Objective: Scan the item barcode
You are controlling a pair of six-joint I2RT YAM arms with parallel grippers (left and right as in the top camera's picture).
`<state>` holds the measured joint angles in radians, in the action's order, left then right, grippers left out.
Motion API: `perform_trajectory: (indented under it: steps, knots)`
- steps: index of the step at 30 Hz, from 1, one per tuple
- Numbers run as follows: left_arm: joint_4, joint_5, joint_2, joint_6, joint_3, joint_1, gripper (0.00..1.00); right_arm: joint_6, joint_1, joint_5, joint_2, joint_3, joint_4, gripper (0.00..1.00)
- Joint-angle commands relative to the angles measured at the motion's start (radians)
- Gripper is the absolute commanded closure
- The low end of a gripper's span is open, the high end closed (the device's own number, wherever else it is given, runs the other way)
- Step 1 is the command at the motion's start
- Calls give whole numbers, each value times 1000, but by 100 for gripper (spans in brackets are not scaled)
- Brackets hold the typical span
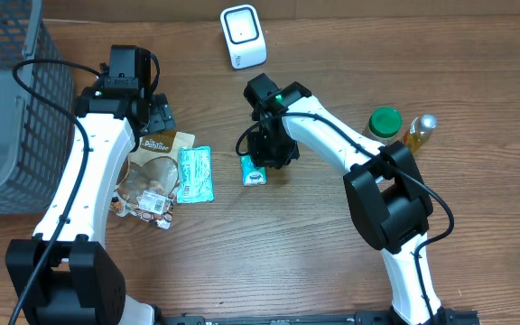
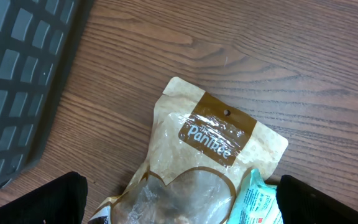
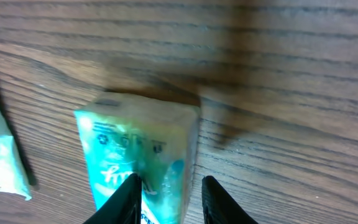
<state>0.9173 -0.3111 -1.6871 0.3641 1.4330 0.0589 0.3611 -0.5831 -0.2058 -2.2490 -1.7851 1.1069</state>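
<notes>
A small teal carton (image 1: 254,171) (image 3: 138,155) lies on the wooden table under my right gripper (image 1: 269,155) (image 3: 169,202). Its jaws stand a little apart. The left fingertip (image 3: 129,199) overlaps the carton's face, and the right fingertip (image 3: 215,202) hangs off the carton's edge over bare wood with a gap between. No barcode shows on the carton. A white scanner (image 1: 243,34) stands at the back of the table. My left gripper (image 1: 156,117) (image 2: 179,208) is wide open over a tan Panitee pouch (image 2: 216,134) (image 1: 159,143).
A grey mesh basket (image 1: 7,99) fills the far left. A teal packet (image 1: 194,173) lies beside the pouch. A green-lidded jar (image 1: 385,122) and a yellow bottle (image 1: 418,131) stand at the right.
</notes>
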Motion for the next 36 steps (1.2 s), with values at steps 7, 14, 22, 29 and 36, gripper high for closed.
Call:
perform_trajectory:
  steps: [7, 14, 22, 29, 36]
  knots:
    - [-2, -10, -10, -1, 3, 7, 1, 8, 12, -32, 45, -2, 2, 79]
    - [-2, -10, -10, -1, 3, 8, 0, 1, 14, -32, 50, -2, 0, 76]
    - [-2, -10, -10, -1, 3, 8, 0, 2, 33, -32, 50, -21, 25, 76]
    - [-2, -10, -10, -1, 3, 10, 0, 2, 33, -31, 50, -21, 28, 76]
    - [-2, -10, -10, -1, 3, 10, 0, 2, 42, -70, 51, -38, 42, 79]
